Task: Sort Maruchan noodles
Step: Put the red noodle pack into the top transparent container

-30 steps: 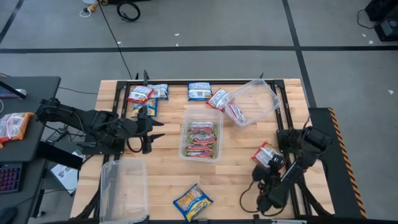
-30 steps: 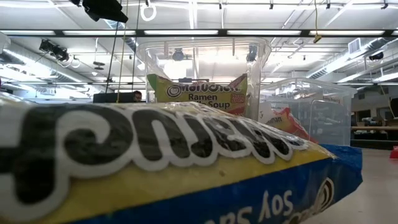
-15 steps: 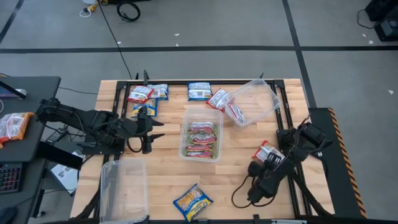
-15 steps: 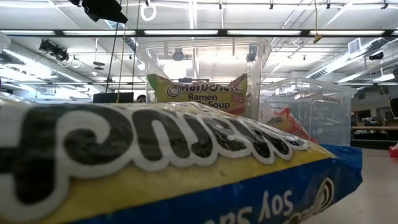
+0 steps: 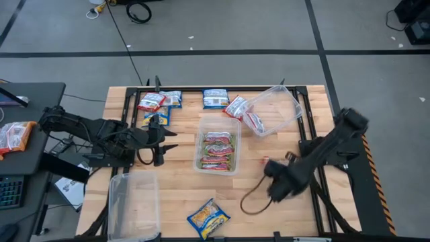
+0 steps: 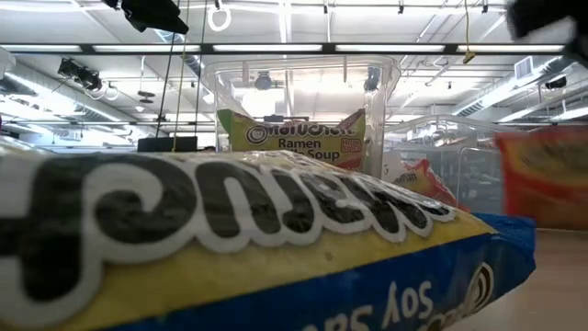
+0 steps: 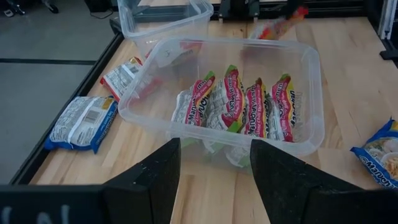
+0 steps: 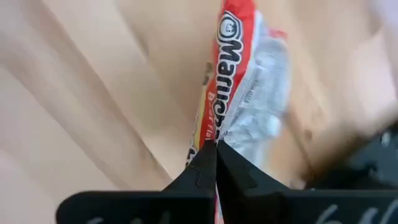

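Right gripper [image 8: 216, 152] pinches a red noodle packet [image 8: 239, 81] right of the center tub [image 5: 218, 122] — left gripper [image 7: 214, 165] open on the tub's other side.

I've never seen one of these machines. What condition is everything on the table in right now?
Right gripper: shut on the red-and-white packet, lifted off the table.
Left gripper: jaws apart, holding nothing, facing the middle tub.
Middle tub: upright, holds green-pink packets standing in a row.
Far tub: tilted.
Near-left tub: no packets seen inside.
Blue-and-yellow packet: flat on the table.
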You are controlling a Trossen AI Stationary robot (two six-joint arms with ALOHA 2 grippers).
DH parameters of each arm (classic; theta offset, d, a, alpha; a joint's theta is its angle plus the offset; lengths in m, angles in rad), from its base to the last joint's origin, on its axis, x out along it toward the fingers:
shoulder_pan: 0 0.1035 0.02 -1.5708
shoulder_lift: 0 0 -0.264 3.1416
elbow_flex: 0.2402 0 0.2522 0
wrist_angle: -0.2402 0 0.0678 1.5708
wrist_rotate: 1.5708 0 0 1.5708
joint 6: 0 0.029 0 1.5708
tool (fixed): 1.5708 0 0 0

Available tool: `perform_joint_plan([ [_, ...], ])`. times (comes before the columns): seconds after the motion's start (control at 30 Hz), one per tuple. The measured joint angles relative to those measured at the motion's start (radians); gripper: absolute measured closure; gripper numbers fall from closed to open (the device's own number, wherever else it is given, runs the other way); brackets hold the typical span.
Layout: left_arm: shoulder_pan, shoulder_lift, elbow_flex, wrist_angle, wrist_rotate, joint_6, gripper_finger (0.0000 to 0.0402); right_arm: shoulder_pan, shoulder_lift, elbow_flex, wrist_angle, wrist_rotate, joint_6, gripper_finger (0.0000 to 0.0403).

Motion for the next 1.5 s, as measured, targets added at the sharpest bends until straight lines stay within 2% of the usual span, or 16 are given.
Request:
perform_joint_plan([
  [0.17,0.0,0.0,0.0,0.0,0.0,0.002,0.0205,-0.081,-0.241,0.0,-0.007,0.174,-0.038,0.04],
  [0.33,0.0,0.0,0.0,-0.004,0.0,0.01,0.0205,-0.197,-0.44,0.0,0.023,0.308,-0.165,0.0401],
  [0.57,0.0,0.0,0.0,0.0,0.0,0.01,0.0205,-0.41,-0.63,0.002,0.194,0.332,-0.462,0.0402],
  [0.67,0.0,0.0,0.0,0.007,0.0,0.01,0.0205,-0.521,-0.675,0.002,0.188,0.332,-0.539,0.0402],
  [0.87,0.0,0.0,0.0,0.009,0.0,-0.002,0.0205,-0.755,-0.691,-0.019,0.121,0.299,-0.628,0.0402],
  [1.03,0.0,0.0,0.0,0.009,0.0,-0.002,0.0205,-0.904,-0.648,-0.089,0.191,0.194,-0.688,0.0402],
  [1.23,0.0,0.0,0.0,0.003,0.0,-0.001,0.0205,-0.998,-0.578,-0.212,0.335,0.033,-0.717,0.0402],
  [1.5,0.0,0.0,0.0,-0.01,0.0,-0.001,0.0205,-1.054,-0.514,-0.301,0.398,-0.001,-0.741,0.04],
])
